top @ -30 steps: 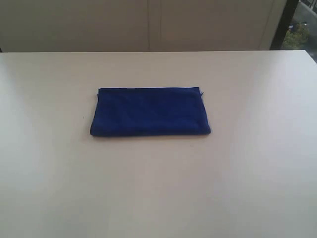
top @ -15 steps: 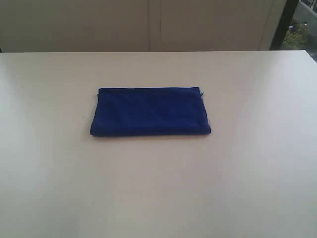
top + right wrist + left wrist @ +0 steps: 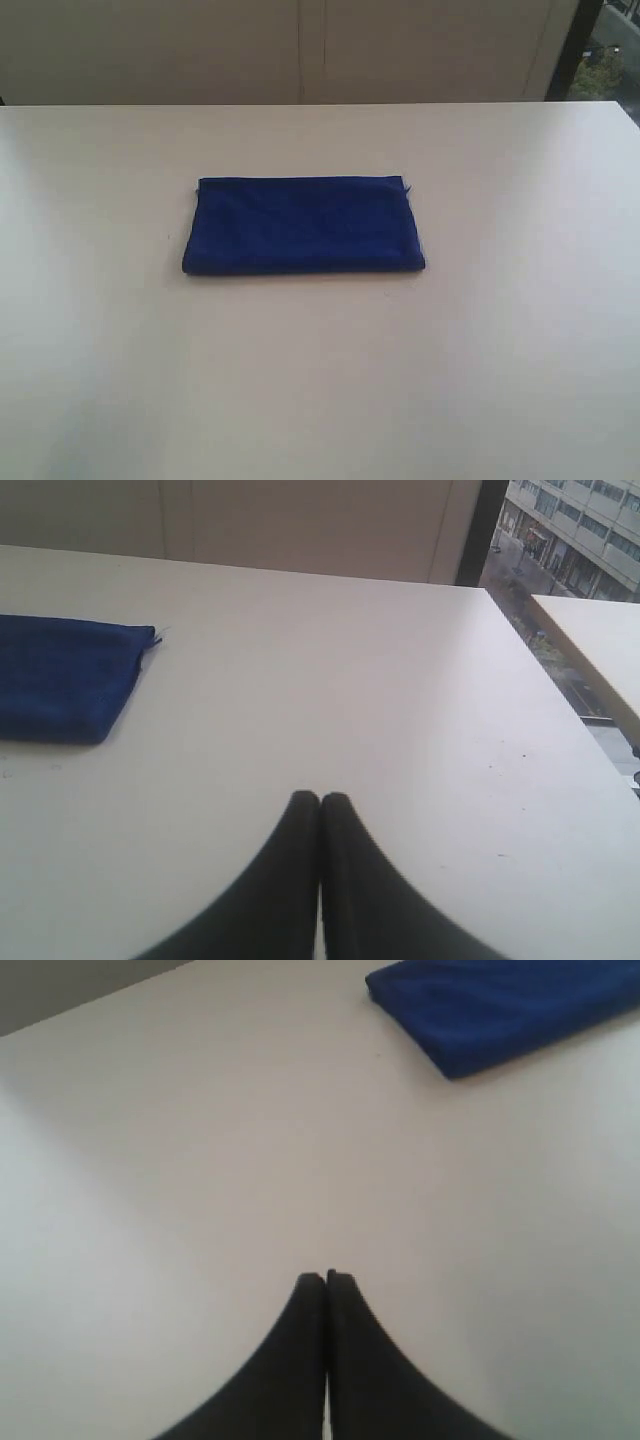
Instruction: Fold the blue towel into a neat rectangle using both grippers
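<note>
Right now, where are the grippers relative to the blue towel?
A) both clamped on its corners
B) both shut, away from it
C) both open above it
B: the left gripper and right gripper show jaws pressed together, the blue towel lying apart on the table.

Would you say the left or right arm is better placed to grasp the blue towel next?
Probably right: the right gripper and left gripper are both shut, clear of the blue towel, which looks nearer the right one.

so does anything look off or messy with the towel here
Nothing much. The blue towel lies folded flat on the table; only small dark blue bits stick out at both back corners. The left pincer and right pincer are shut, clear of it.
</note>
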Controlling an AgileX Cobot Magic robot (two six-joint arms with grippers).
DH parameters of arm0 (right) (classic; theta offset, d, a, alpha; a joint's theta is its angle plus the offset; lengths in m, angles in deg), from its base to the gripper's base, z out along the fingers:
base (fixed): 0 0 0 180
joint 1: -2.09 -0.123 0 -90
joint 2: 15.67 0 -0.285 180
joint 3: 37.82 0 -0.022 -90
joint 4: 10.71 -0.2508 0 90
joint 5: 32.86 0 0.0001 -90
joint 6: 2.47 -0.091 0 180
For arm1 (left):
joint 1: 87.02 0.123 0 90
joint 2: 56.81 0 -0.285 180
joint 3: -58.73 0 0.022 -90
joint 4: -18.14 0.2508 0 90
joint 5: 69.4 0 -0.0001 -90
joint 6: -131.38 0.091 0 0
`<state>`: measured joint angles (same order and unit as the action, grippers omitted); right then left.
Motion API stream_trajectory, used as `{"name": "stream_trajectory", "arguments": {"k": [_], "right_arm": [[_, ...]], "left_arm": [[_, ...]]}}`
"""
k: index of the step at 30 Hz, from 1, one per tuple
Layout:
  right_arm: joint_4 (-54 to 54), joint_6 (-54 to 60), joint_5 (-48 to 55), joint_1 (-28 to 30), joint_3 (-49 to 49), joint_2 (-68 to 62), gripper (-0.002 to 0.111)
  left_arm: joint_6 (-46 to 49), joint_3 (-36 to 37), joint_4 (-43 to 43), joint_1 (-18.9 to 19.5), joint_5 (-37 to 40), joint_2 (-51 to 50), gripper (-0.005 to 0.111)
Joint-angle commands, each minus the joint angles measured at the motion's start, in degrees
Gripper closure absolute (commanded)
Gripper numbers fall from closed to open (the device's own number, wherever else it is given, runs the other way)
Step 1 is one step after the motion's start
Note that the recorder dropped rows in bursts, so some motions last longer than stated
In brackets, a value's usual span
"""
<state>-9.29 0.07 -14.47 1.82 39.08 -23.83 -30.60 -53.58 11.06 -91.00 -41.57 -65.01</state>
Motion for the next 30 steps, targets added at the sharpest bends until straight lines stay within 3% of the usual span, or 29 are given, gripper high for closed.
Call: {"name": "stream_trajectory", "arguments": {"k": [1, 7, 13, 30], "right_arm": [[0.16, -0.47, -0.67, 0.27, 0.32, 0.37, 0.108], [0.16, -0.47, -0.67, 0.27, 0.32, 0.37, 0.108], [0.15, -0.47, -0.57, 0.27, 0.32, 0.37, 0.108], [0.15, -0.47, -0.57, 0.27, 0.32, 0.37, 0.108]], "left_arm": [[0.22, 4.00, 1.08, 0.10, -0.79, 0.41, 0.107], [0.22, 9.37, 1.61, 0.10, -4.88, 0.41, 0.107], [0.22, 9.53, 1.61, 0.10, -15.99, 0.41, 0.107], [-0.20, 9.53, 1.61, 0.10, -16.81, 0.41, 0.107]]}}
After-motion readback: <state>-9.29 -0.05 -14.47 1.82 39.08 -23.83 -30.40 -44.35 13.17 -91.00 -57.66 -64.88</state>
